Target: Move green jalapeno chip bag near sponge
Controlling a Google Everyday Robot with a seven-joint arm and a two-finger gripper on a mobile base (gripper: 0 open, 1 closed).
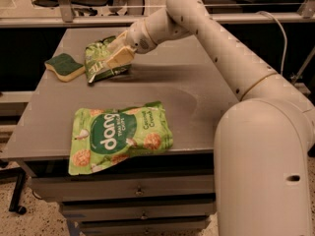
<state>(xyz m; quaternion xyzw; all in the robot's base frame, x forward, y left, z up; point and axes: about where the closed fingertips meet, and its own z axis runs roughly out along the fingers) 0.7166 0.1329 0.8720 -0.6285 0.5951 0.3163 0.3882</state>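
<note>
The cream gripper (109,65) is seen on the crumpled dark-green foil chip bag (96,53), near the green-topped, pale-yellow rectangular foam sponge (64,67).

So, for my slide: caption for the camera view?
Tool releasing the green jalapeno chip bag beside the sponge, dang bag at the table's front.

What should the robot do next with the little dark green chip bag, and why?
Probably finish letting go. The gripper is releasing the green jalapeno chip bag, whose lower edge seems to rest on the table, close beside the sponge with only a small gap between them. So opening the fingers fully and backing away looks like the right small move.
</note>
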